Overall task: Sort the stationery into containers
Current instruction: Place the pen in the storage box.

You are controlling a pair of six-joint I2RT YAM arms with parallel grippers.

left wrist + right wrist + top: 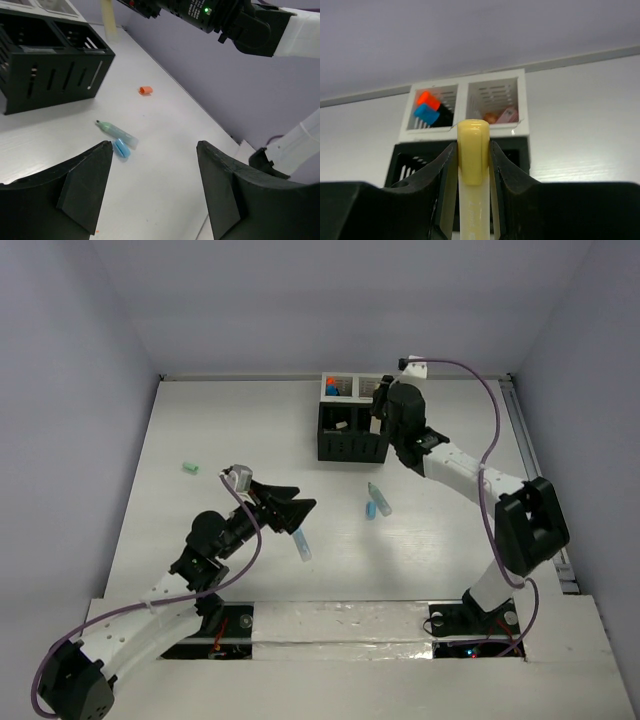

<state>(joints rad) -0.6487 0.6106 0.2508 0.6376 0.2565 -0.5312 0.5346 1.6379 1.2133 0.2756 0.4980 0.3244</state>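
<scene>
**Stationery sorting, mid-task.** The right end effector (472, 150) is clamped on an upright yellow highlighter (471, 132), held above the organizer (350, 448) at the edge nearest that arm. We cannot tell whether it hangs over a cell or over the rim. The organizer's white cells hold capped markers (427, 107) and small pink and orange pieces (501, 116). The left end effector (152, 145) hangs over the worktop (250, 440) well in front of the organizer, its jaws wide apart and empty, with a blue highlighter (302, 546) just beside it. A teal highlighter (117, 132) and a short blue piece (121, 149) lie together in front of the organizer. A green piece (190, 468) lies well apart from it. We judge three hazards:
- A release off-centre could strike a divider and tip the yellow highlighter out, or into the wrong cell.
- One jaw landing first could roll the blue highlighter away.
- Reaching toward the organizer could bring the two arms into contact
</scene>
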